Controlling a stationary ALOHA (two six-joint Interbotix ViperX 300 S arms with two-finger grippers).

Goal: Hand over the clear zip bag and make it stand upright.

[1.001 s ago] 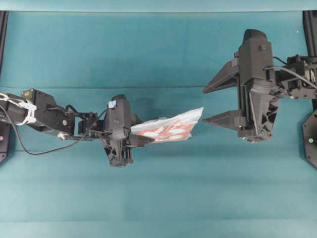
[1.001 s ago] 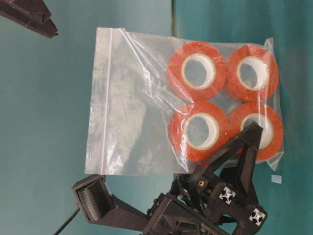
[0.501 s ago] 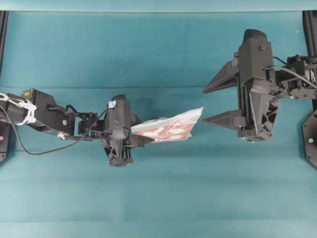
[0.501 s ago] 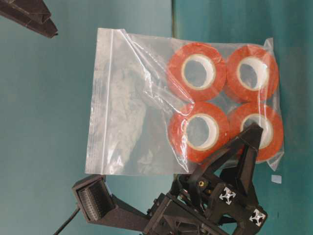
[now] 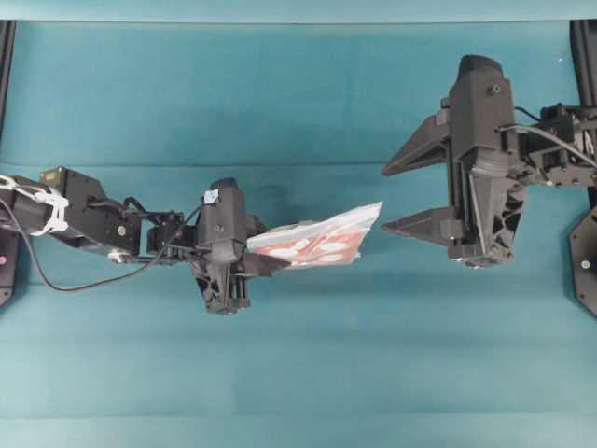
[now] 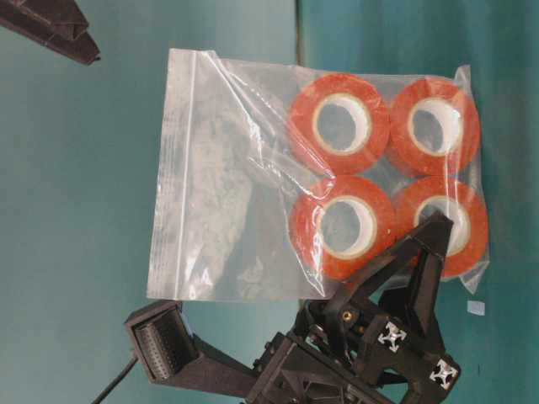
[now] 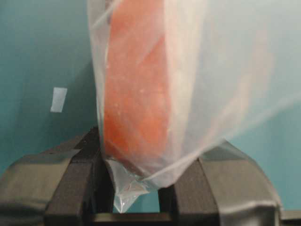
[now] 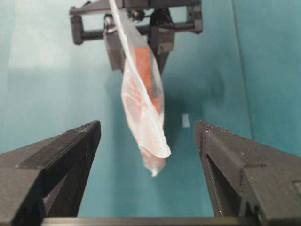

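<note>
The clear zip bag (image 5: 317,241) hangs in the air over the middle of the table, with several orange-red tape rolls (image 6: 341,122) bunched at one end. My left gripper (image 5: 266,258) is shut on that end, its fingers (image 7: 75,169) pinching a roll through the plastic. The empty zip end (image 6: 181,168) points up, with a side edge of the bag toward my right gripper (image 5: 385,199), which is open wide. In the right wrist view the bag's tip (image 8: 153,157) hangs just at the mouth of the spread fingers (image 8: 70,150), touching neither.
Teal cloth (image 5: 298,373) covers the table. A small white scrap (image 8: 186,120) lies on it below the bag. Black frame posts (image 5: 583,56) stand at the left and right edges.
</note>
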